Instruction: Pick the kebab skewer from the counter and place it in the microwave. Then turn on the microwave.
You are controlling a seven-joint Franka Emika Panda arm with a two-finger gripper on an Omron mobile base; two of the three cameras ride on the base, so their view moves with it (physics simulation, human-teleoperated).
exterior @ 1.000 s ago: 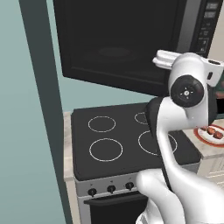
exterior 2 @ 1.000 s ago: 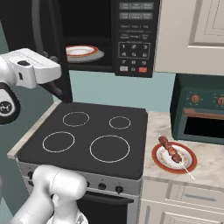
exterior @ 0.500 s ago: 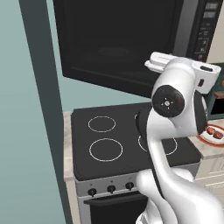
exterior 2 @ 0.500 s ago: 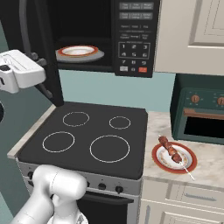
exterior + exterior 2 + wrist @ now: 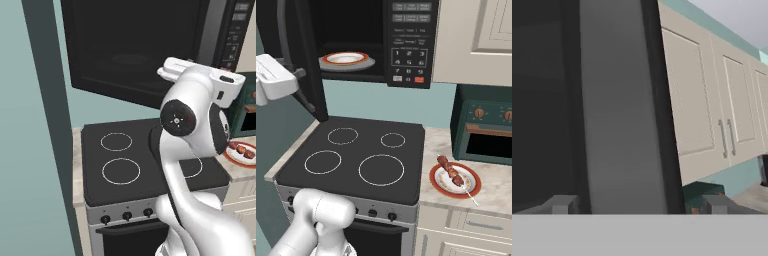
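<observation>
On the counter (image 5: 491, 192), kebab skewer (image 5: 454, 176) plated; pincer (image 5: 637, 205) tips barely visible.

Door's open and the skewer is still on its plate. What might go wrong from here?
1. The microwave door stands swung out beside the gripper; the arm may knock it while leaving.
2. The skewer is thin and lies flat on the plate; open jaws may miss it or shove the plate.
</observation>
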